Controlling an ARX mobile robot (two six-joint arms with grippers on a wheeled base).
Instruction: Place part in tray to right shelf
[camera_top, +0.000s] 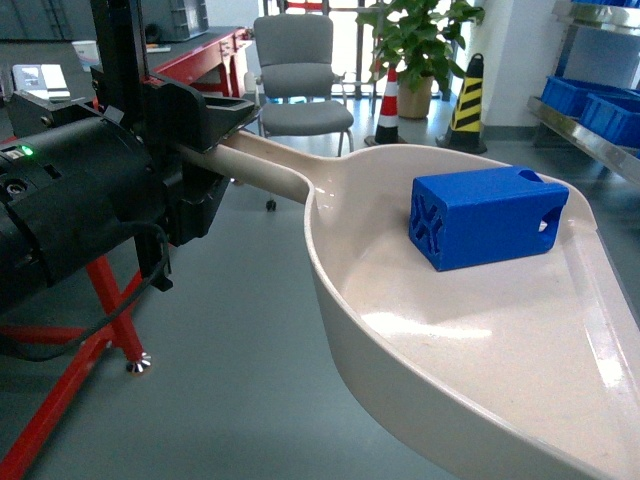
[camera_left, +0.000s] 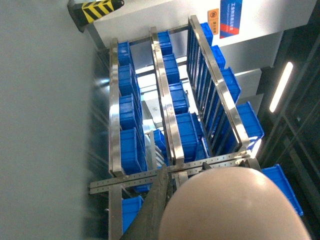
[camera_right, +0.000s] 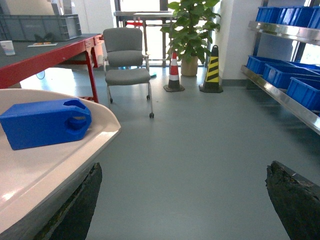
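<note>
The cream tray (camera_top: 470, 360) fills the front of the head view, held level above the floor. My left gripper (camera_top: 222, 150) is shut on the tray's long handle. The bright blue part (camera_top: 485, 215) lies on its side inside the tray, near the far rim. In the left wrist view the tray's handle (camera_left: 235, 205) bulges up close beside one dark finger (camera_left: 154, 207). My right gripper (camera_right: 182, 200) is open with only floor between its fingers, just right of the tray (camera_right: 45, 170) and the part (camera_right: 45, 122). The right shelf (camera_right: 285, 97) runs along the right wall.
Large blue crates (camera_right: 280, 75) sit on the shelf's steel levels, also in the left wrist view (camera_left: 187, 127). A grey chair (camera_top: 300, 80), a red-and-white cone (camera_top: 388, 105), a yellow-black cone (camera_top: 466, 105) and a potted plant (camera_top: 415, 45) stand ahead. A red-framed table (camera_top: 205, 55) is at the left.
</note>
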